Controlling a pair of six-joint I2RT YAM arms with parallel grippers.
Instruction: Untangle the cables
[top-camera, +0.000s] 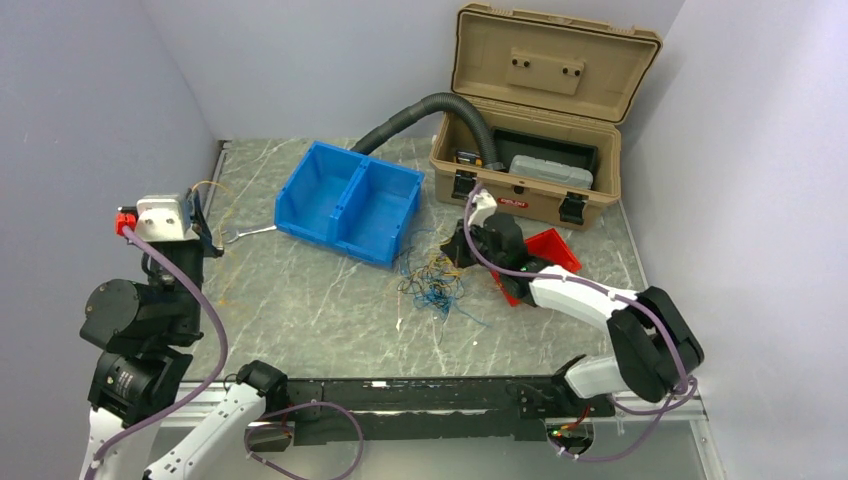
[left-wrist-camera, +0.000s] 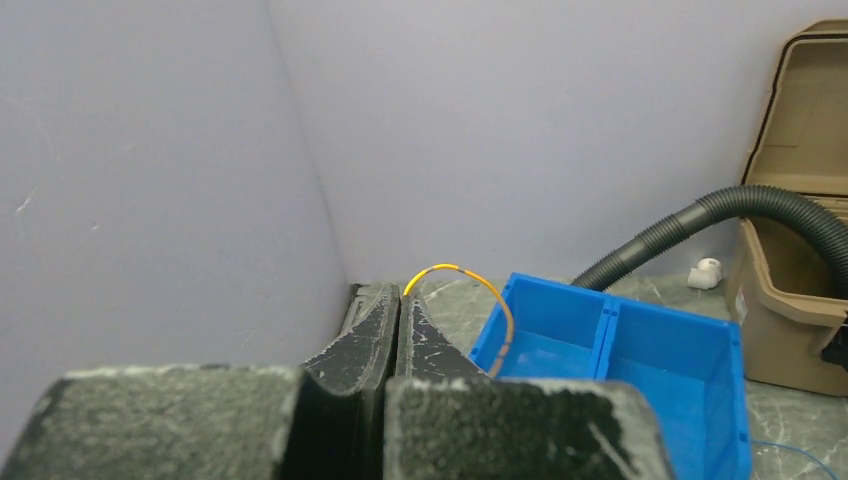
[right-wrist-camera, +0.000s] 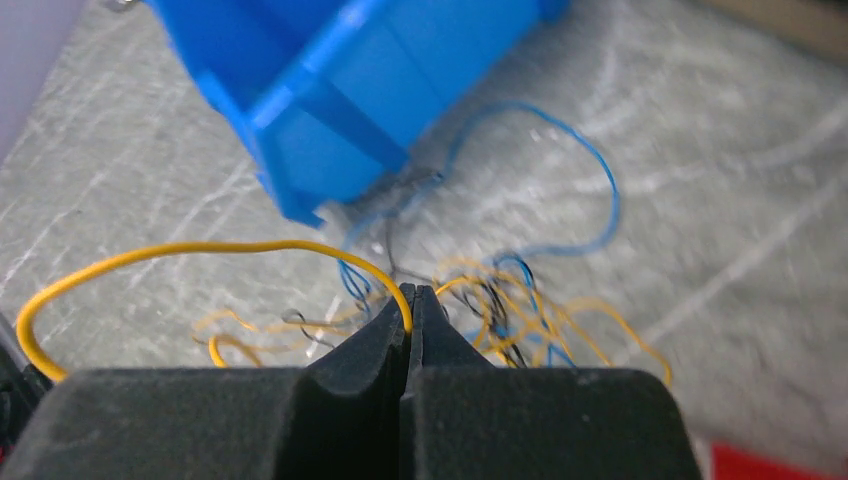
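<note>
A tangle of thin yellow, blue and black cables lies on the marble table in front of the blue bin; it also shows in the right wrist view. My right gripper is shut on a yellow cable that loops out to the left, just above the tangle. It sits by the tangle's right side in the top view. My left gripper is shut on another yellow cable, held raised at the far left.
An open tan toolbox stands at the back right with a black corrugated hose coming out of it. A red piece lies by the right arm. A metal wrench lies left of the bin. Walls close both sides.
</note>
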